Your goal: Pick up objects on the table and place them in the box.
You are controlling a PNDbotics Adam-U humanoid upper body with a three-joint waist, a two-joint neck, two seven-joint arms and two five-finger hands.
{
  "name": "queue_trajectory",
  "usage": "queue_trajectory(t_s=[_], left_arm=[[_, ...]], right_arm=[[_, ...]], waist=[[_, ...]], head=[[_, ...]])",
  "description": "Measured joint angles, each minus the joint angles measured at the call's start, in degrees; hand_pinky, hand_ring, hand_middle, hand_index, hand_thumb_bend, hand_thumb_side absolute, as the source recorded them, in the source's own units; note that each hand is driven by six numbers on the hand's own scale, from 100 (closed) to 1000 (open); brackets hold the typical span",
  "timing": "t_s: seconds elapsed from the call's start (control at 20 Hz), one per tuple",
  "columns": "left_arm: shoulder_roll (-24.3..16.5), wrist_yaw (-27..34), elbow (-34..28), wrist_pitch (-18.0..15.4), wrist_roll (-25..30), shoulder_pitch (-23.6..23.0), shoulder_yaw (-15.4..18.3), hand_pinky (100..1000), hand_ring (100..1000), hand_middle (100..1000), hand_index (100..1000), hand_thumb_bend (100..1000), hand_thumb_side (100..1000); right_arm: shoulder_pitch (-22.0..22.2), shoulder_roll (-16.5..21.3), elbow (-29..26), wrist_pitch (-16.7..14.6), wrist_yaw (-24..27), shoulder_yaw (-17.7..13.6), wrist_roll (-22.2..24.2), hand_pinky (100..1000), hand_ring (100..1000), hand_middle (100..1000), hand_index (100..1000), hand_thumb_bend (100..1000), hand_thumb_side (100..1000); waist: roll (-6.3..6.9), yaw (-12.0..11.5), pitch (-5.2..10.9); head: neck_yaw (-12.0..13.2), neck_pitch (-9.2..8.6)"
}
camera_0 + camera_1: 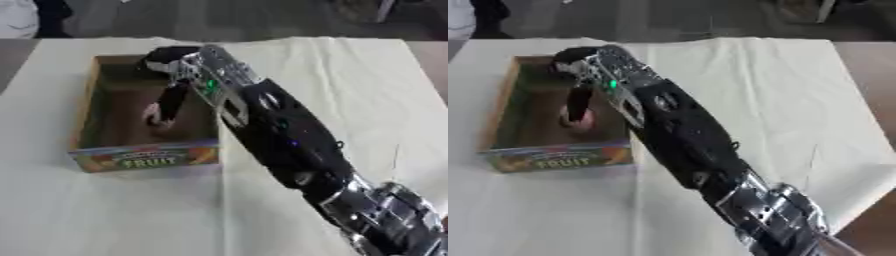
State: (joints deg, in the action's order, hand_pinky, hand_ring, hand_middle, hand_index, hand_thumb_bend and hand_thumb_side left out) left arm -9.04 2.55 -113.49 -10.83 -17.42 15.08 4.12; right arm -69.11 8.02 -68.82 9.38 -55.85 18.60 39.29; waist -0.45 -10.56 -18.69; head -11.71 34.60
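The right hand point(171, 65) hangs over the box point(144, 156) in the upper left of the frame, its fingers point(171, 102) spread wide, one pointing down at a small pinkish object point(577, 118) on the box floor. They do not pinch it. It looks light and rounded, perhaps slippery; a hold across its sides would suit.
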Motion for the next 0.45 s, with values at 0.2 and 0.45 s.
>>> queue_trajectory(t_s=[0.2, 0.45], left_arm=[[0.0, 0.0, 0.0, 0.0, -0.1, 0.0, 0.0, 787, 575, 600, 806, 100, 538], [0.0, 0.0, 0.0, 0.1, -0.2, -0.3, 0.0, 786, 575, 600, 806, 100, 537]], right_arm=[[1.1, 3.5, -9.7, 3.3, 2.4, -2.0, -3.5, 798, 910, 806, 889, 445, 384], [4.4, 7.3, -21.5, 8.5, 5.4, -4.4, -8.8, 771, 894, 789, 880, 455, 522]], waist=[[0.06, 0.5, 0.05], [0.65, 1.2, 0.55]], head=[[0.4, 0.0], [1.0, 0.01]])
